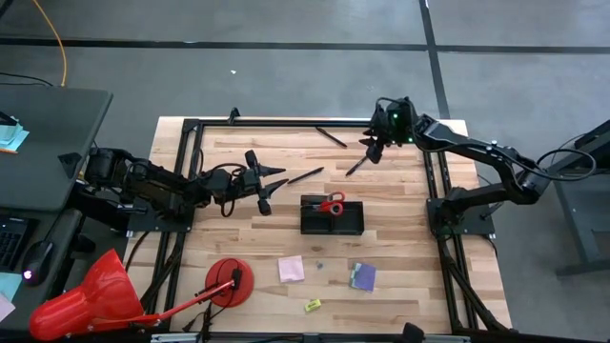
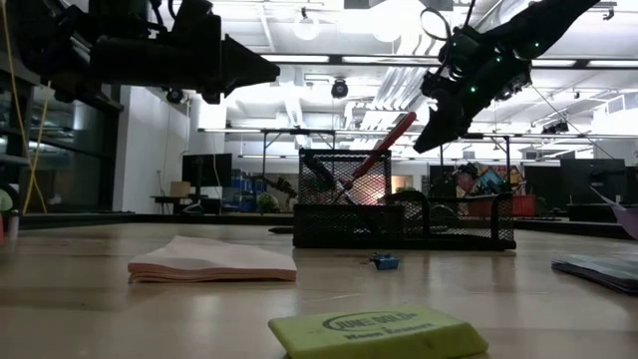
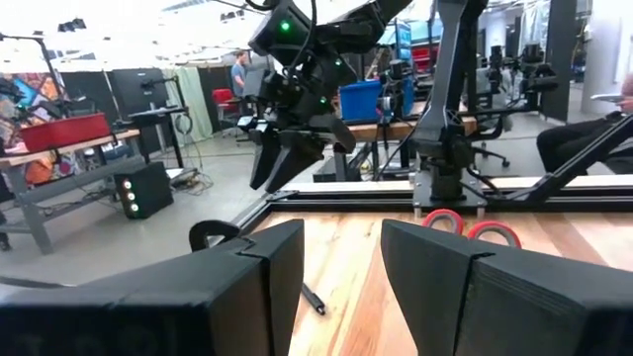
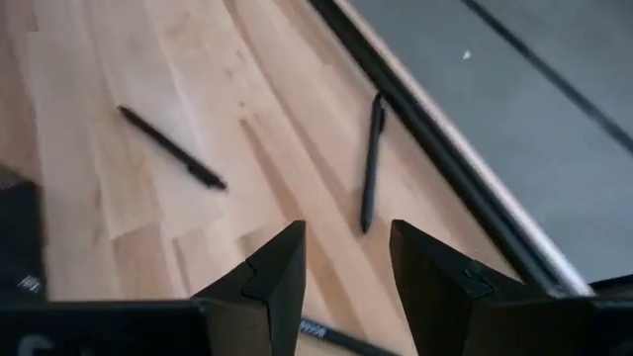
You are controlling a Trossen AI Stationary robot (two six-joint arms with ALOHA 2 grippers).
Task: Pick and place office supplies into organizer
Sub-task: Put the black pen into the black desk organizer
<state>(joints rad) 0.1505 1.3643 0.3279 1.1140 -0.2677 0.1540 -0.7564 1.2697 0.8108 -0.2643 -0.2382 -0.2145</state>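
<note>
The black mesh organizer [image 1: 332, 218] [image 2: 403, 223] stands mid-table with the red-handled scissors [image 1: 331, 203] [image 2: 385, 149] leaning in it, handles up. Three dark pens lie on the far half of the table: one [image 1: 331, 136] [image 4: 371, 163] by the far rail, one [image 1: 305, 176] [image 4: 172, 147], and one [image 1: 357, 167] just below my right gripper [image 1: 374, 149] [image 4: 346, 265], which hangs open above the table. My left gripper [image 1: 270, 186] [image 3: 341, 265] is open and held level left of the organizer, pointing right. The pink pad [image 1: 292, 269] [image 2: 213, 261], purple pad [image 1: 362, 276] and yellow piece [image 1: 312, 305] [image 2: 379, 333] lie flat near the near edge.
A red desk lamp sits at the near left corner. Black frame rails [image 1: 186, 171] run along the table's left, far and right sides. A tiny blue item [image 1: 320, 265] [image 2: 385, 262] lies between the pads.
</note>
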